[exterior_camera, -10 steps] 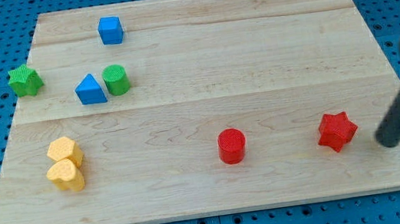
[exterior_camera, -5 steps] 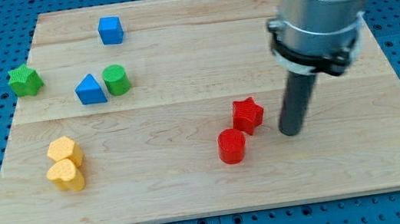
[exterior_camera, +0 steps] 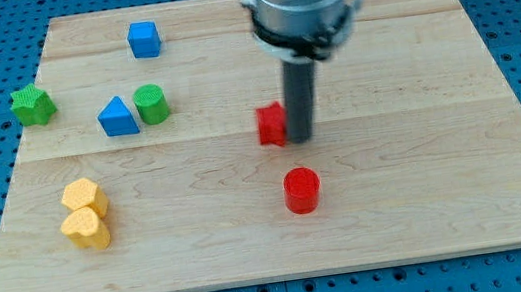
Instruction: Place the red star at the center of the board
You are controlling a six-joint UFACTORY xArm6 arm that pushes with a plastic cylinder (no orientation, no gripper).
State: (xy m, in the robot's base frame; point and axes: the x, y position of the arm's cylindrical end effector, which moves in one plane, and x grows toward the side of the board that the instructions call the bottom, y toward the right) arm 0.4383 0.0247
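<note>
Camera view: one frame of the wooden board [exterior_camera: 431, 214] from above its bottom edge.
Tool state: I carry no claw, so nothing opens, closes or grips; my arm ends in a straight dark rod.
My tip [exterior_camera: 300, 141]: on the board near its middle, pressed against the right side of the red star.
Red star [exterior_camera: 272, 124]: near the board's centre, partly hidden behind my rod, its outline blurred.
Red cylinder [exterior_camera: 302, 190]: below my tip, apart from the star.
Green cylinder [exterior_camera: 151, 104]: toward the view's left, just beside the blue triangle [exterior_camera: 117, 117].
Blue cube [exterior_camera: 144, 39]: near the top edge, above that pair.
Green star [exterior_camera: 32, 104]: at the left edge.
Yellow blocks: two rounded pieces, upper [exterior_camera: 84, 197] and lower [exterior_camera: 85, 229], touching, at lower left.
</note>
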